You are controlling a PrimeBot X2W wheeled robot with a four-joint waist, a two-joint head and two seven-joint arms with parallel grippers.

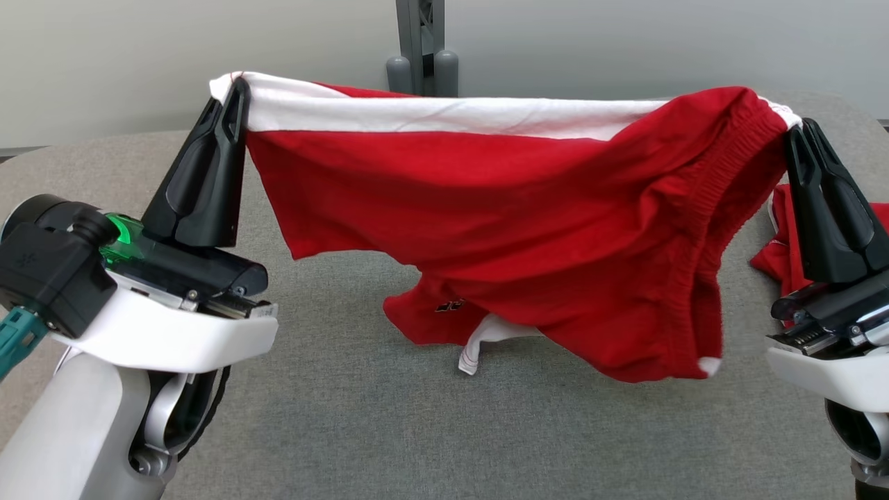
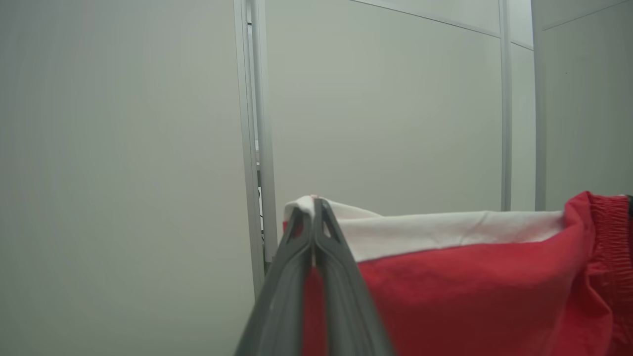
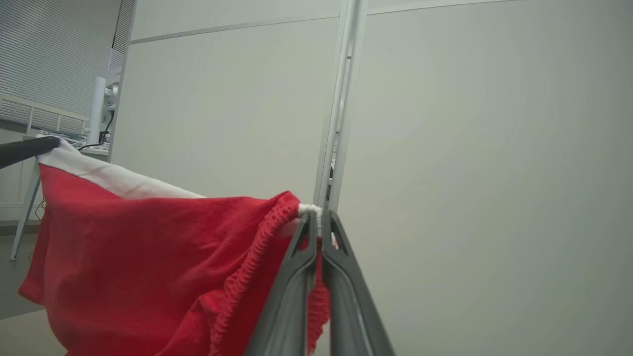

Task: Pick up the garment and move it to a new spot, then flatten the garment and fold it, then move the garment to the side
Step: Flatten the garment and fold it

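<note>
And there it is, one garment [image 1: 486,208], red, strung up in the air between two pincers! The left pincer [image 1: 235,87] has its two dark fingers pressed together on the top left corner, right where the one white band [image 1: 430,114] runs along the upper edge. Over on the other side, the right pincer [image 1: 802,128] is clamped the same way, both fingers squeezed tight on a bit of white cloth just past the gathered red waistband [image 1: 736,160].

From the left wrist view, the left pincer [image 2: 313,202] bites the white corner, with the garment [image 2: 470,287] spreading away to the right. From the right wrist view, the right pincer [image 3: 319,217] pinches the cloth at the ribbed edge, the garment [image 3: 148,257] sags off to the left, and the left pincer [image 3: 24,151] shows as a dark finger at the far corner.

The top edge is pulled nearly straight, while the rest hangs in loose folds above the grey worktop [image 1: 347,430]. One small dark logo [image 1: 451,305] sits low on the cloth, with one white tip [image 1: 479,351] dangling under it; whether that touches the worktop, I can't tell.

One more red patch [image 1: 774,243] lies on the worktop behind the right pincer; same garment or not, I can't say. At the back stands one grey post [image 1: 420,35] flanked by two cylinders [image 1: 399,73].
</note>
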